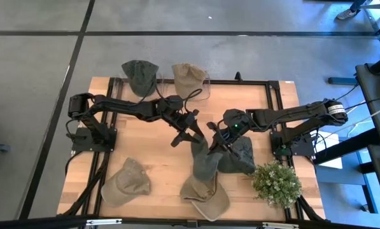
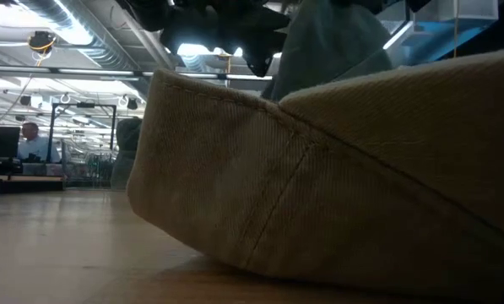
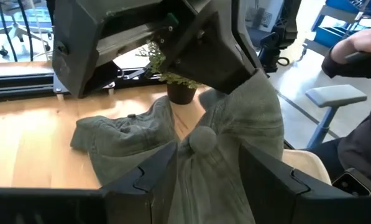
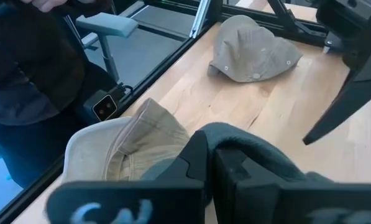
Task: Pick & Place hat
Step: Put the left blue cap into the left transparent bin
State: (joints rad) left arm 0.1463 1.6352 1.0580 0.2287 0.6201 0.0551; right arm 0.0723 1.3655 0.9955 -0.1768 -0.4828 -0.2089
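Note:
A grey-green hat (image 1: 205, 162) hangs at mid-table from my right gripper (image 1: 216, 141), which is shut on it. In the left wrist view the hat's crown (image 3: 229, 143) faces the camera, its top button (image 3: 204, 138) showing. My left gripper (image 1: 188, 135) is open just left of it, one finger on each side of the hanging crown (image 3: 210, 180). In the low view the hat (image 2: 327, 42) drops behind a tan hat (image 2: 319, 186), which hides its lower end. My right gripper (image 4: 211, 168) pinches a bunched fold of the hat's crown cloth (image 4: 247, 140) between its two fingers, coming from above and slanting in from the table's right. The hat hangs slack below the fingers (image 3: 235, 74). My left gripper: I cannot tell whether its fingers (image 3: 141, 180) touch the cloth.
A second grey-green hat (image 1: 240, 156) lies just right of the held one, with a potted plant (image 1: 275, 184) beyond it. A tan hat (image 1: 205, 197) sits at the near edge and a khaki hat (image 1: 126, 181) near left. Two more hats (image 1: 139, 76) (image 1: 190, 79) overhang the far edge.

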